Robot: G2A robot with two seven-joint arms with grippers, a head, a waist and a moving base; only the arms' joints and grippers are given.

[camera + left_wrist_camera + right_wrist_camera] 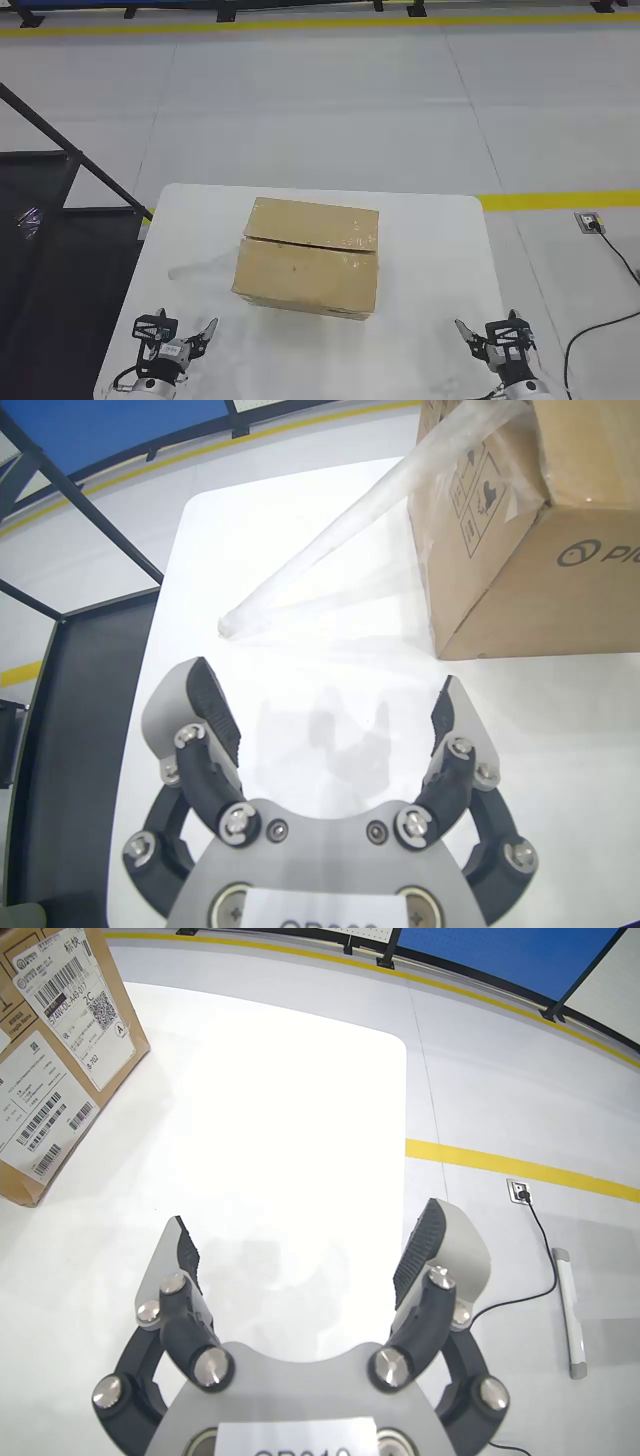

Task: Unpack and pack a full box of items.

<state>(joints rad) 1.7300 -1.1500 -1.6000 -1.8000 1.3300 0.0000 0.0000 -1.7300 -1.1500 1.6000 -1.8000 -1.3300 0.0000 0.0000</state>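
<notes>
Over the near edge of the white desk point(430, 270), the left end effector point(324, 680) and the right end effector point(305, 1218) hang near opposite corners, both spread wide and holding nothing. Farther in, mid-desk, sits the cardboard box point(310, 260), flaps shut, well apart from both. A twisted strip of clear film point(325, 540) trails from its left side onto the desk

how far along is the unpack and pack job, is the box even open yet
Done: nothing visible. The cardboard box sits on the white table with its top flaps closed and no items out; a clear plastic strip trails from its side. In hand: nothing, the left gripper and right gripper are open, empty, apart from the box. Left: opening, unpacking, repacking.
</notes>
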